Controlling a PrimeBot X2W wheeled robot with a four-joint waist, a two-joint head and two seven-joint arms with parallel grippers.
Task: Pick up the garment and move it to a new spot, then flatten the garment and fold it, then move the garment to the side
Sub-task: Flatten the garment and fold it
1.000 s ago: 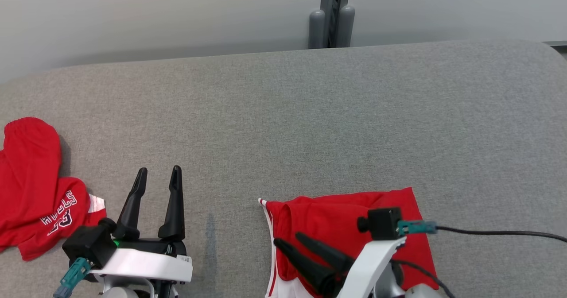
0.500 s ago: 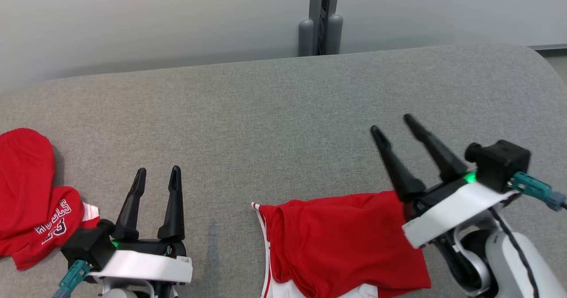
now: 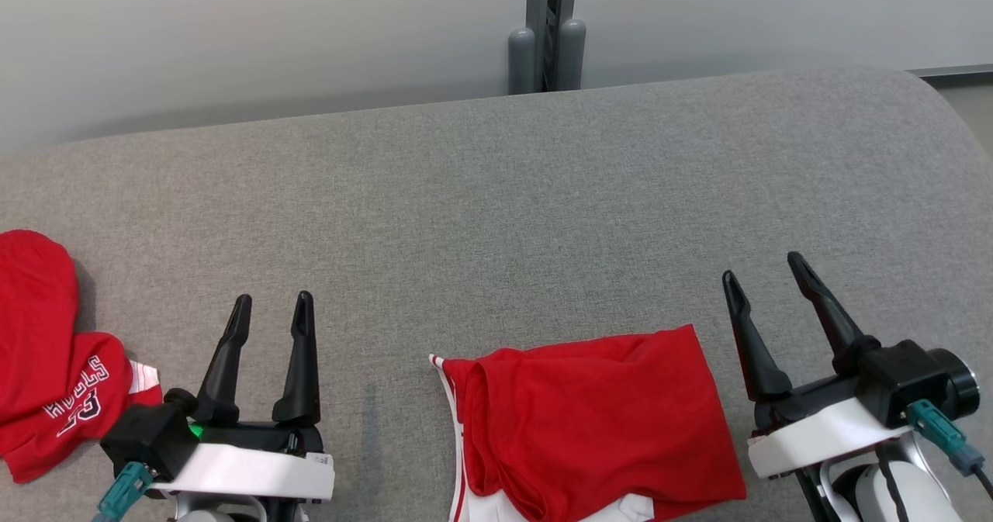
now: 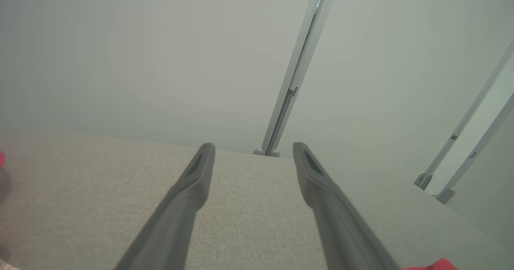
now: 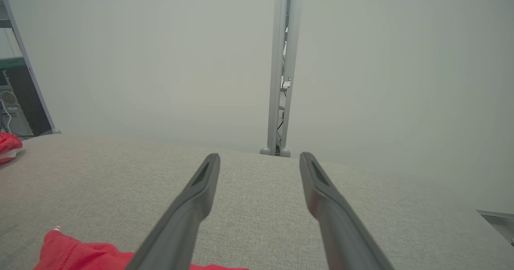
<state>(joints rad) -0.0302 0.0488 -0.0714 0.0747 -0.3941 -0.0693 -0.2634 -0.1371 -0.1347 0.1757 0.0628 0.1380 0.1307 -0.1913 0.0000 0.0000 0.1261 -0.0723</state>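
A red garment [image 3: 589,421] with white trim lies folded on the grey table near its front edge, between my two arms. Its corner shows in the right wrist view [image 5: 76,254] at the lower left, and a red scrap [image 4: 435,265] in the left wrist view. My left gripper [image 3: 271,305] stands open at the lower left, empty, apart from the cloth. To the garment's right my right gripper [image 3: 764,266] is open and empty too, fingers pointing away over bare table. Both wrist views show spread fingers [image 4: 188,197] [image 5: 196,197] with nothing between them.
A second red garment [image 3: 46,351] with white lettering lies bunched at the table's left edge. The grey padded table [image 3: 496,212] has rounded far corners. A grey post [image 3: 545,33] stands against the pale wall behind it.
My right gripper has lifted off the folded garment, swung out to its right and is now well above the table beside it, open. The head camera has shifted a little. The left arm has stayed put.
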